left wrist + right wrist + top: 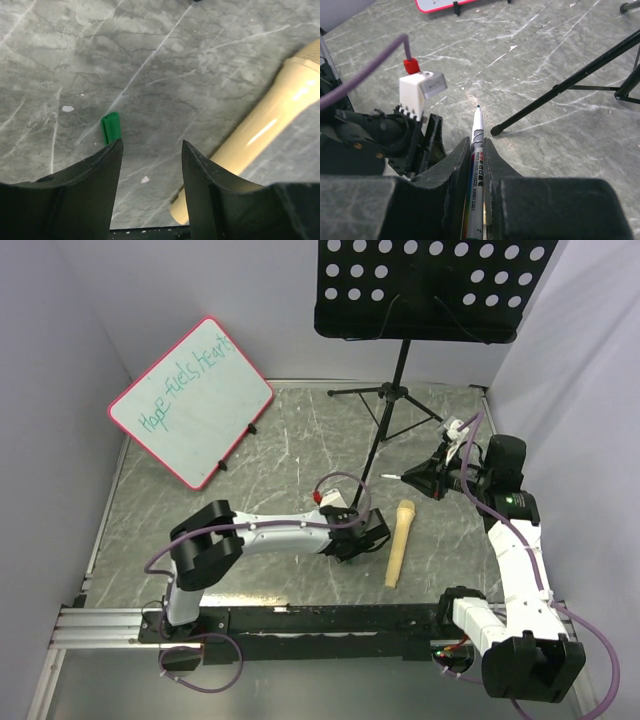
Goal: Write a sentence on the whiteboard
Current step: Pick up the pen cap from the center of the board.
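The whiteboard (190,400), pink-red framed, lies tilted at the back left, and its near edge (445,4) shows in the right wrist view. The sentence (186,379) runs across it in teal handwriting, reading "Hope fuels hearts". My right gripper (420,478) (476,141) is shut on a white marker (477,127), uncapped tip pointing left, above the table's middle right. My left gripper (362,535) (151,143) hangs low over the table, jaws apart with only bare table between them. A green cap (111,127) lies just beyond its left fingertip, partly hidden behind it.
A beige microphone-shaped object (398,540) (270,125) lies right beside the left gripper's right finger. The black music stand (420,285) rises at the back, its tripod legs (385,405) (560,90) spread on the marble-patterned table. Grey walls close in the sides.
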